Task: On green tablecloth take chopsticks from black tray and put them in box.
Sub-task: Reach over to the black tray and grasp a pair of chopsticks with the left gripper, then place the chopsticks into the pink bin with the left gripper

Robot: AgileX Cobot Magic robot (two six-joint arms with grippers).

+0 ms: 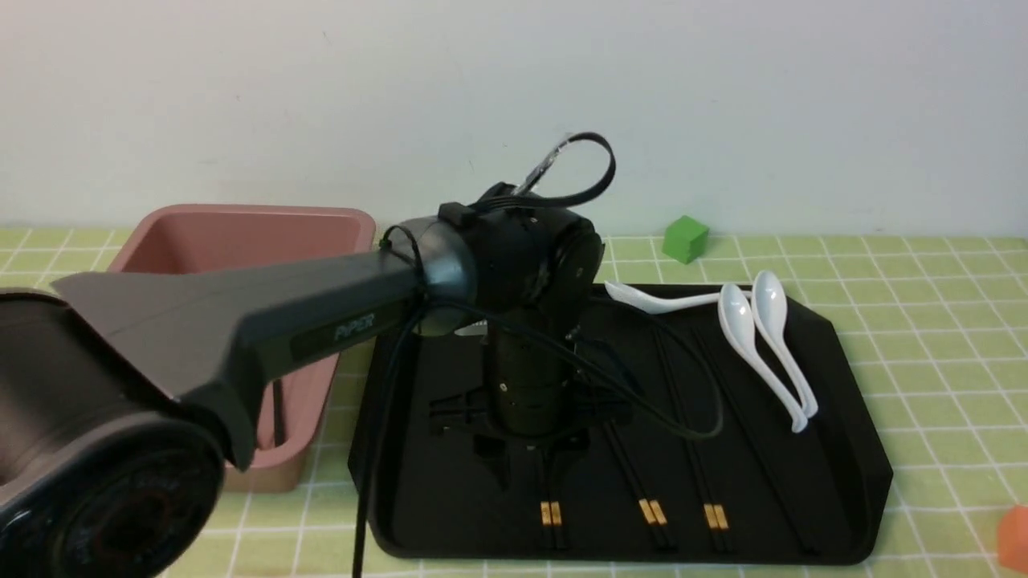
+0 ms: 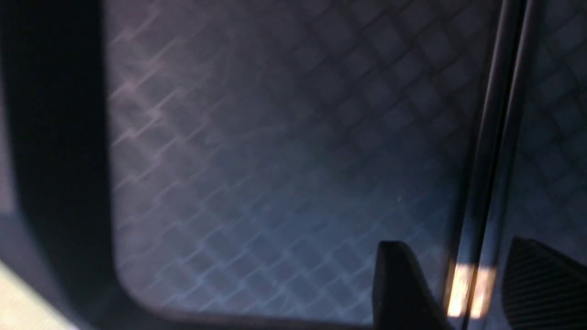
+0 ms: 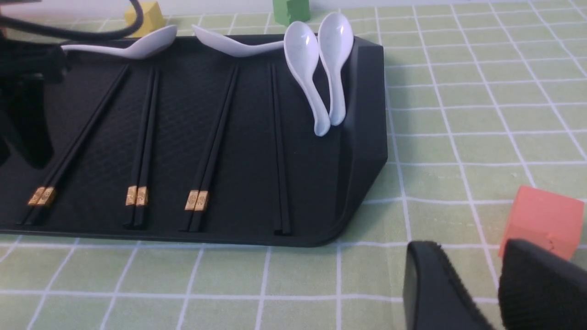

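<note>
a pair of dark chopsticks (image 2: 493,151) lies side by side on the floor of the black tray (image 2: 238,160), nearly touching, each with a shiny gold band (image 2: 470,291) at one end. the tray's floor has a faint woven-looking pattern of small slanted blocks, catching a bluish sheen. its dark raised wall bends around a corner, and beyond it a sliver of pale, blurred tablecloth (image 2: 25,300) shows. the open left pincer (image 2: 461,284) has its two dark, blurred tips on either side of the gold bands, with the pair between them.
</note>
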